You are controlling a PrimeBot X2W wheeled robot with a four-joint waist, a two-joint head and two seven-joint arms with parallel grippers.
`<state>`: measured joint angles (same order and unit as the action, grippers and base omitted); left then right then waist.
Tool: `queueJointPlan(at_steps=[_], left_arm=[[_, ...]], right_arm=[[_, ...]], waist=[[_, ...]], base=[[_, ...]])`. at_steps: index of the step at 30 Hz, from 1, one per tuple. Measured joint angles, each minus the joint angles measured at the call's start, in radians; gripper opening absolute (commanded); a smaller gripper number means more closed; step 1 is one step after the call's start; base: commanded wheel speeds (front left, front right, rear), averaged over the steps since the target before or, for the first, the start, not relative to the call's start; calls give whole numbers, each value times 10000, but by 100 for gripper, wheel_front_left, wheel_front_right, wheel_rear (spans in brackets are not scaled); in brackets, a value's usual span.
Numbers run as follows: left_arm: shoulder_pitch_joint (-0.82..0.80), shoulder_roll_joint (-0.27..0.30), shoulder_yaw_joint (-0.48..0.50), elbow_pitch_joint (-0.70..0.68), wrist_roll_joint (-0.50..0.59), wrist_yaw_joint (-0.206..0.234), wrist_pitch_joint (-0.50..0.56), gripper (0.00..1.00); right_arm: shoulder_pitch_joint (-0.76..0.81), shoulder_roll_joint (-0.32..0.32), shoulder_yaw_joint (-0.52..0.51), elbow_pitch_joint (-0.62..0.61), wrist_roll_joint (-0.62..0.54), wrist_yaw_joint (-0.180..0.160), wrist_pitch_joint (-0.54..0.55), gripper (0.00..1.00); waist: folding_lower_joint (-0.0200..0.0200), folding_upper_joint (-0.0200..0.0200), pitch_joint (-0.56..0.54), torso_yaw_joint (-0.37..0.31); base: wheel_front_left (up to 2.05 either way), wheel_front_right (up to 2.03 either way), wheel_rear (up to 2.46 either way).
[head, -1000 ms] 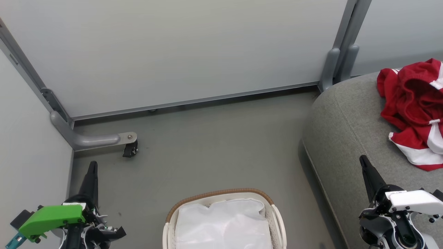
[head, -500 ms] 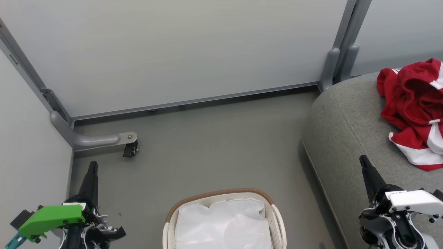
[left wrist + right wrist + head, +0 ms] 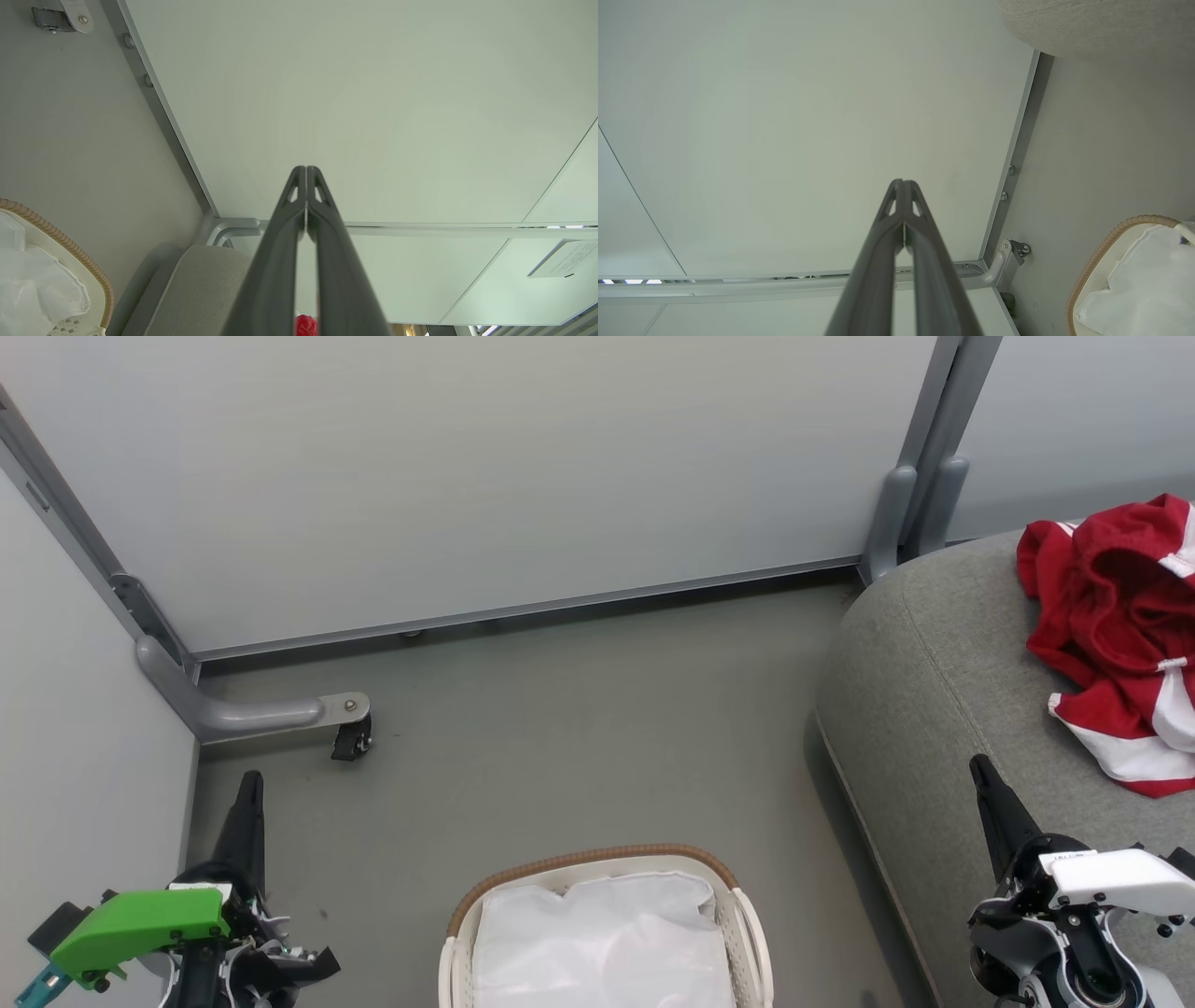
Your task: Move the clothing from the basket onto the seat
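Red white-striped fabric clothing (image 3: pixel 1111 616) lies on the grey woven couch seat (image 3: pixel 934 709), forward-right of the closed, empty right gripper (image 3: pixel 982 775), far from the closed left gripper (image 3: pixel 249 784).

Beyond the left claw (image 3: pixel 250 779) stands a pale grey panel wall (image 3: pixel 523 467), meeting a smooth grey floor (image 3: pixel 579 728). Just ahead of that claw, a curved grey metal foot (image 3: pixel 252 714) carries a small black caster (image 3: pixel 351 740). A grey metal post (image 3: pixel 920 457) rises well beyond the right claw (image 3: pixel 977 763).

Left end effector (image 3: pixel 250 778) green-capped, right end effector (image 3: pixel 978 765) white-capped
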<state>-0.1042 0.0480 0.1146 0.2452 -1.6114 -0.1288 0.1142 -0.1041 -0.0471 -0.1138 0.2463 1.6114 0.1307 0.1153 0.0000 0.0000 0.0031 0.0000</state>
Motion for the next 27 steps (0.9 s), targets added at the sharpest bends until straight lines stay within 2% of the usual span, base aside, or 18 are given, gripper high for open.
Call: queueJointPlan(at_steps=[27], left_arm=[[0,0,0,0,0,0,0,0]], right_arm=[[0,0,0,0,0,0,0,0]], waist=[[0,0,0,0]], base=[[0,0,0]])
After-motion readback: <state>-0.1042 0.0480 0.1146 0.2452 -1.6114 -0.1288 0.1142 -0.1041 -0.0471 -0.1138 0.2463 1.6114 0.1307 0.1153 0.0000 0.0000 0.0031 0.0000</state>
